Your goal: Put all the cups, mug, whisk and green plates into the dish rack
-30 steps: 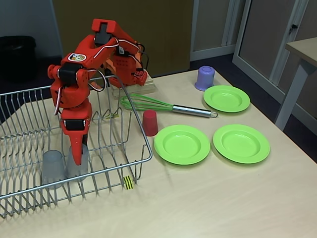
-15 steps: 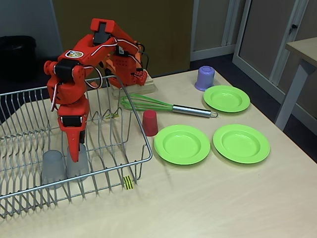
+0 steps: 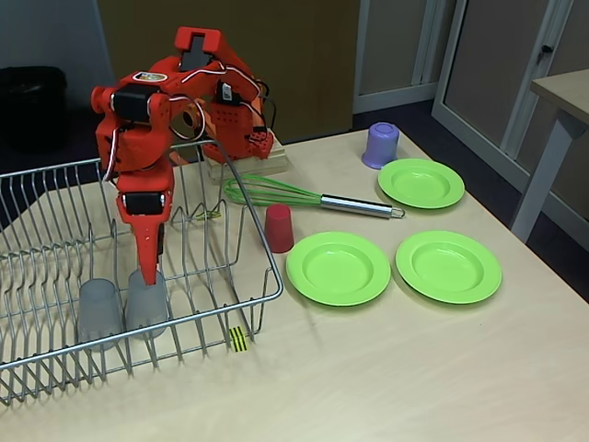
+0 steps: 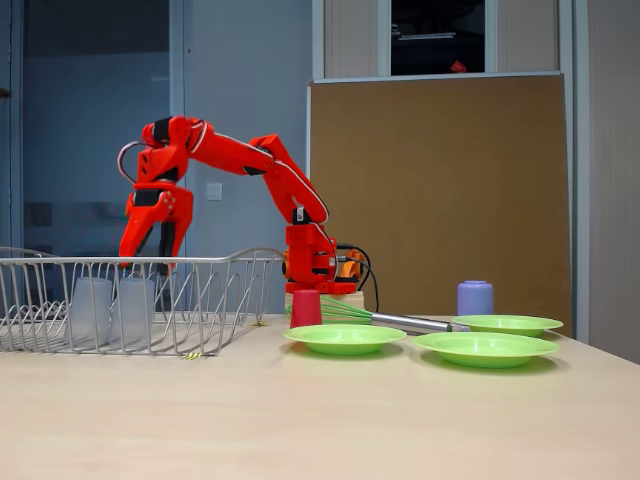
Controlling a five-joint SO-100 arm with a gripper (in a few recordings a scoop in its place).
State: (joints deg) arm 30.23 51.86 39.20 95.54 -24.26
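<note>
Pale wood worktop (image 3: pixel 386 378) under everything. Large silver wire dish rack (image 3: pixel 55 230) at the left of a fixed view, striped yellow-and-black tag (image 3: pixel 238 338) on its near edge. Orange-red arm (image 3: pixel 198 87) rooted at the far side, bent over the rack, pincer (image 3: pixel 145 273) pointing straight down inside the rack, tip just above the right grey cup; whether open or closed, cannot tell, nothing visibly held, touching or apart not clear.

Three lime-green plates flat on the worktop to the right of the rack: middle plate (image 3: pixel 338 267) just beside the rack corner, near-right plate (image 3: pixel 448 265) beside it, far plate (image 3: pixel 421 181) farther back, next to the mug. Green-wired whisk (image 3: pixel 294 196) lying flat between rack and far plate, wires toward the rack, steel handle pointing right. Lilac mug (image 3: pixel 381 145) rim-down at the far right, close to the far plate.

Two translucent grey cups inside the rack at its near side, rim-down, side by side: left grey cup (image 3: pixel 98 311), right grey cup (image 3: pixel 146 302) under the pincer. Red cup (image 3: pixel 279 227) rim-down on the worktop, just right of the rack, near the whisk wires.
</note>
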